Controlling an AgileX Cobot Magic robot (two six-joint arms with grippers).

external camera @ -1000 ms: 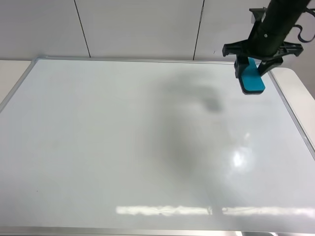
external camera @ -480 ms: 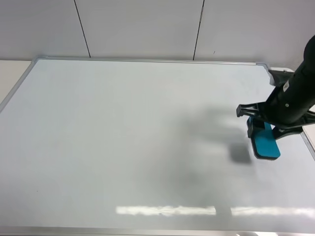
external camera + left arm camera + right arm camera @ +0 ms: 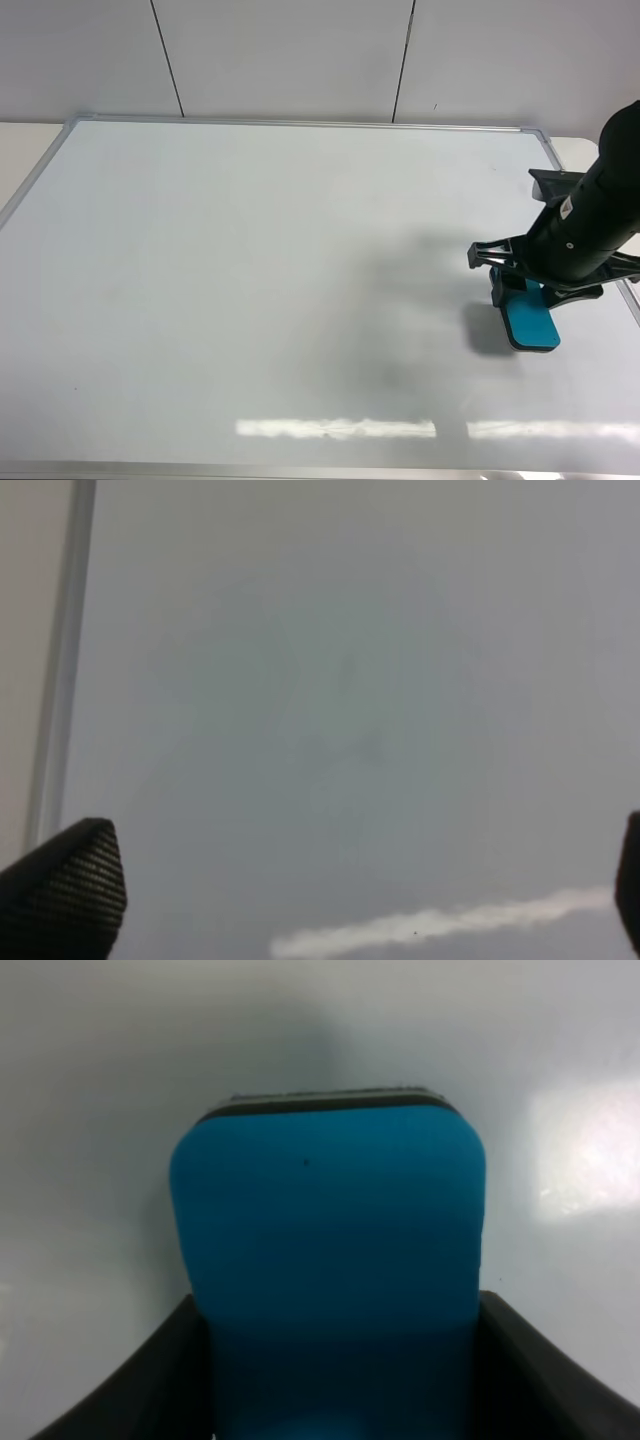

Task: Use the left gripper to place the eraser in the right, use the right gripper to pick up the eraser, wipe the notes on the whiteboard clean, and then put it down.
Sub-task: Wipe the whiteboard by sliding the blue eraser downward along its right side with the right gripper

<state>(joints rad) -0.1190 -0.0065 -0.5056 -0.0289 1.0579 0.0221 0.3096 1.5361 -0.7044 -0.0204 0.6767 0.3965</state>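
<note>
The whiteboard (image 3: 250, 280) fills most of the exterior view, and no red notes show on it. My right gripper (image 3: 522, 296) is shut on the teal-blue eraser (image 3: 530, 322), low over the board's right side near the frame, with its shadow just to the left. I cannot tell whether the felt touches the board. In the right wrist view the eraser (image 3: 330, 1250) sits between the two black fingers (image 3: 150, 1380). My left gripper (image 3: 345, 895) shows only in its wrist view: the tips stand far apart over bare board, open and empty.
The board's silver frame (image 3: 585, 215) runs close to the right of the eraser and also shows in the left wrist view (image 3: 60, 680). A white panelled wall (image 3: 300, 55) stands behind. A beige tabletop (image 3: 20, 140) shows at the far left.
My right gripper carried the eraser from the board's far right corner down along the right side toward the front, lowering it close to the board. It then shifted slightly left.
</note>
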